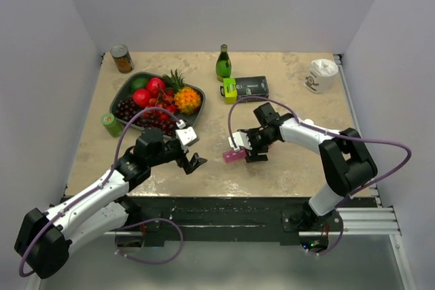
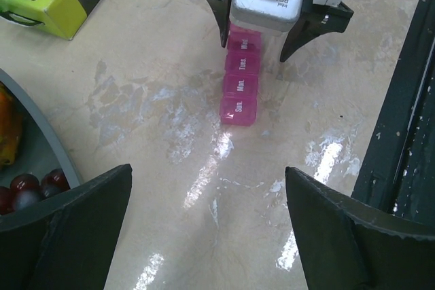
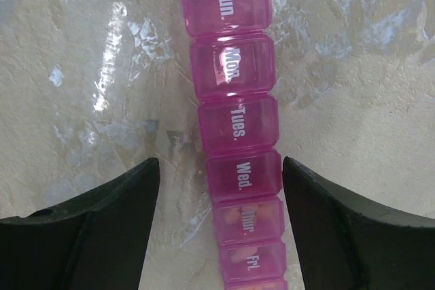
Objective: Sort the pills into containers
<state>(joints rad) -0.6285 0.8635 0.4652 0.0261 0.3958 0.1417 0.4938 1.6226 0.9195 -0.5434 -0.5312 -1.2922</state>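
Pill organiser lies flat between the spread fingers of the right gripper, whose jaws straddle its Wed. cell and are not yet clamped on it. It looks light, stiff and slick, and is probably best pinched across its narrow sides right here. Its long axis runs straight ahead of the fingers, with the Sun. end farthest forward and the lids facing up.

Your left arm reaches forward and inward, well above the tabletop. Left gripper: jaws spread wide, holding nothing. Your right arm is bent at the elbow and reaches across toward centre, wrist tipped down. Right gripper points at the tabletop, jaws apart, not clamped.
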